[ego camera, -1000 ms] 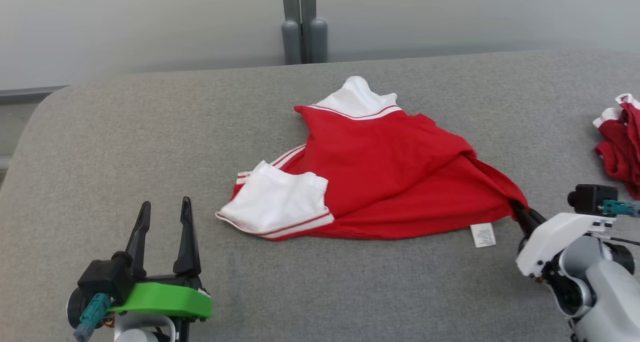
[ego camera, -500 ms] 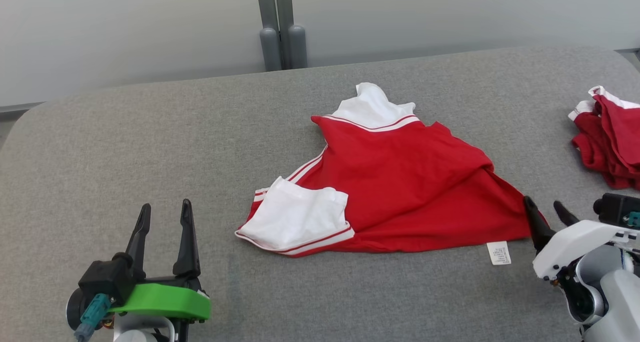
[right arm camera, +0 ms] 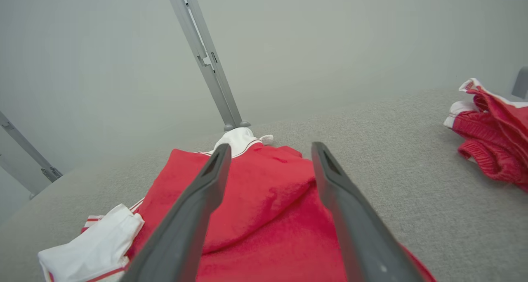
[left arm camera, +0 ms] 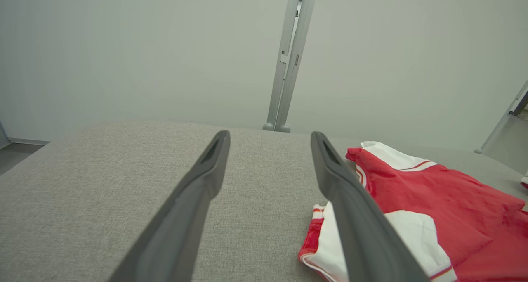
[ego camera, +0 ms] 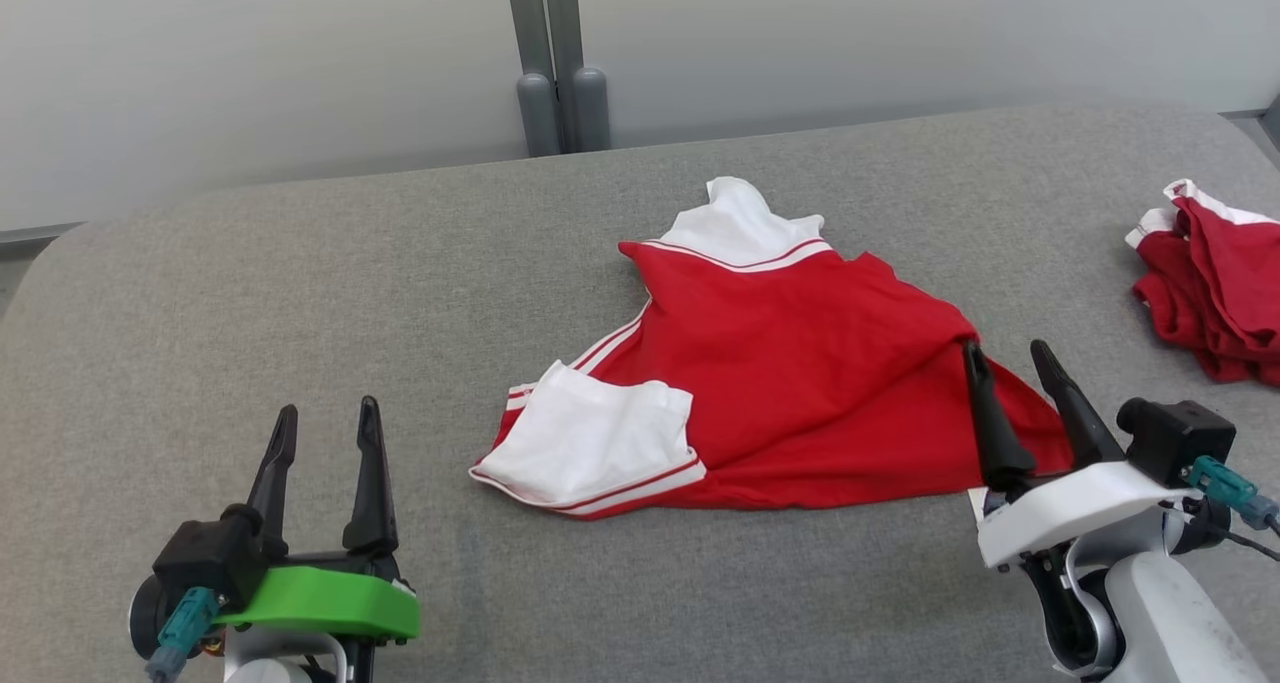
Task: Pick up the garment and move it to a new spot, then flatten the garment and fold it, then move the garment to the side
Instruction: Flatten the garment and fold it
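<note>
Garment (ego camera: 800,363) corner behind rt end effector (ego camera: 1004,349)

Lab: bare partition (ego camera: 300,63), padded grey table (ego camera: 200,313)

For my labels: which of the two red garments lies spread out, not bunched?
The red garment with white sleeves in the middle of the grey surface; the other red garment is crumpled at the right edge.

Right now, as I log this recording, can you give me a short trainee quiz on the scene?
1. True or false: the right pincer is shut on the red garment.
2. The garment's near sleeve is: A white, B blue, C black.
3. Which pincer stands farther from the garment?
Key: 1 false, its jaws stand apart over the garment's corner. 2 A. 3 the left pincer, open over the bare grey surface.
</note>
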